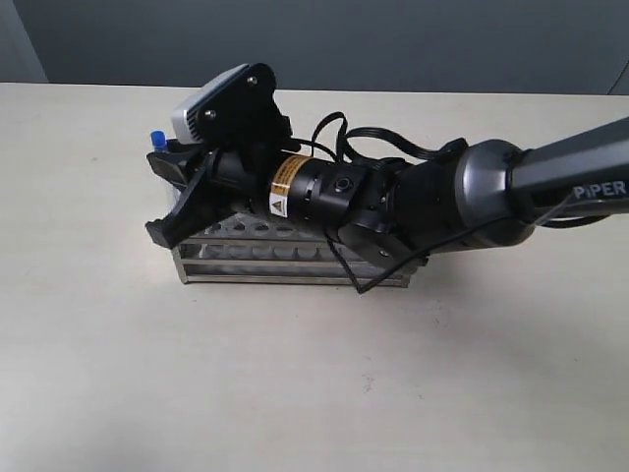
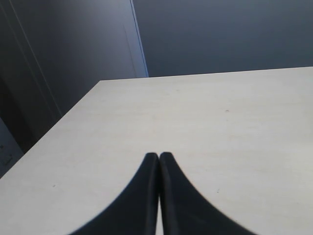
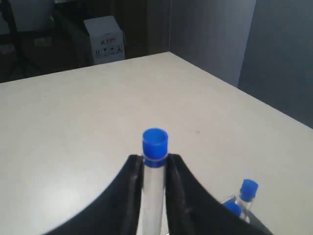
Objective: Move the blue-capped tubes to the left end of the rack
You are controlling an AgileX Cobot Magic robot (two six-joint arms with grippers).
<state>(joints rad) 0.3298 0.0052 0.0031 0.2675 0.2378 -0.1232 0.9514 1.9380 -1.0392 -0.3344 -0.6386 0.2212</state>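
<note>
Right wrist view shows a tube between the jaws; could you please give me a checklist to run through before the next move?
1. Tube clamped between the right jaws, cap above them: ok.
2. Tube sits straight in the grip, not skewed: ok.
3. Right jaws are over the left end of the rack in the exterior view: ok.
4. Tube's lower end lined up with a free hole: cannot tell, the arm hides it.
5. Two other tubes stand apart from the right jaws: ok.
6. Left jaws shut over bare table, nothing near them: ok.
</note>
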